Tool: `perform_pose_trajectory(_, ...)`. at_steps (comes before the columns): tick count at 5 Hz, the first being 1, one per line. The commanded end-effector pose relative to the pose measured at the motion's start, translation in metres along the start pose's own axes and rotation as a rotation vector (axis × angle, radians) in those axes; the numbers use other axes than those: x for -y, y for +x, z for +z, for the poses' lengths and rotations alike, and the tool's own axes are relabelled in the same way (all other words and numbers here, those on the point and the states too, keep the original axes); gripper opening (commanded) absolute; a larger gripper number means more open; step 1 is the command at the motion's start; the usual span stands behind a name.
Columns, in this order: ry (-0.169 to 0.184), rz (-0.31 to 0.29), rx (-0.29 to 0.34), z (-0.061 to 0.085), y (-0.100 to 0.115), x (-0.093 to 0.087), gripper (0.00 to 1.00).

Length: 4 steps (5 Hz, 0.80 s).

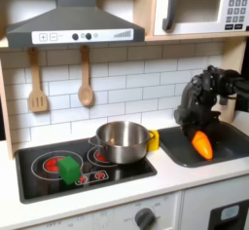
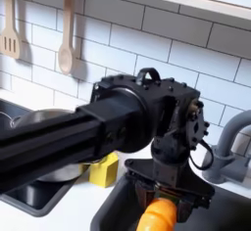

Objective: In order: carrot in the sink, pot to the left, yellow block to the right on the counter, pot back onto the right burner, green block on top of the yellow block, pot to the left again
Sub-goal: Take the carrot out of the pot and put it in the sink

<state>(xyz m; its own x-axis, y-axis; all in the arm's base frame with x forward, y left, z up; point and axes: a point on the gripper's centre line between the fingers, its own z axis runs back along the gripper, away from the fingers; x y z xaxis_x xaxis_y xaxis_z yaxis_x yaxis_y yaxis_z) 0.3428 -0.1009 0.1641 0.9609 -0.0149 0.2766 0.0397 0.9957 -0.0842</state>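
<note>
The orange carrot (image 1: 201, 145) hangs point-down over the dark grey sink (image 1: 230, 146), and my gripper (image 1: 198, 133) is shut on its upper end. In the second exterior view the carrot (image 2: 157, 217) shows between the black fingers of the gripper (image 2: 160, 202) above the sink (image 2: 111, 211). The shiny pot (image 1: 122, 141) stands on the right burner of the black cooktop (image 1: 39, 181). Touching the pot on the first exterior view's right is the yellow block (image 1: 153, 139) (image 2: 102, 169), at the cooktop's edge. The green block (image 1: 68, 168) lies on the left burner.
Two wooden utensils (image 1: 86, 83) hang on the tiled back wall under a range hood (image 1: 73, 24), and a microwave (image 1: 199, 5) sits above the sink. The grey faucet (image 2: 229, 137) curves up behind the gripper. The cream counter (image 1: 195, 180) runs along the front.
</note>
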Motion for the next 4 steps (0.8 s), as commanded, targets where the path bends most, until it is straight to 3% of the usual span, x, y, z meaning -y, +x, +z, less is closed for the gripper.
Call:
perform_pose_trajectory(1,0.004,0.007,0.012,0.0,0.015,-0.007,0.0)
perform_pose_trajectory(2,0.005,0.012,0.015,-0.003,0.026,-0.012,0.0)
perform_pose_trajectory(3,0.01,0.029,0.0,-0.008,0.035,-0.024,0.07)
perform_pose_trajectory(4,0.005,0.029,-0.008,-0.009,0.037,-0.027,1.0)
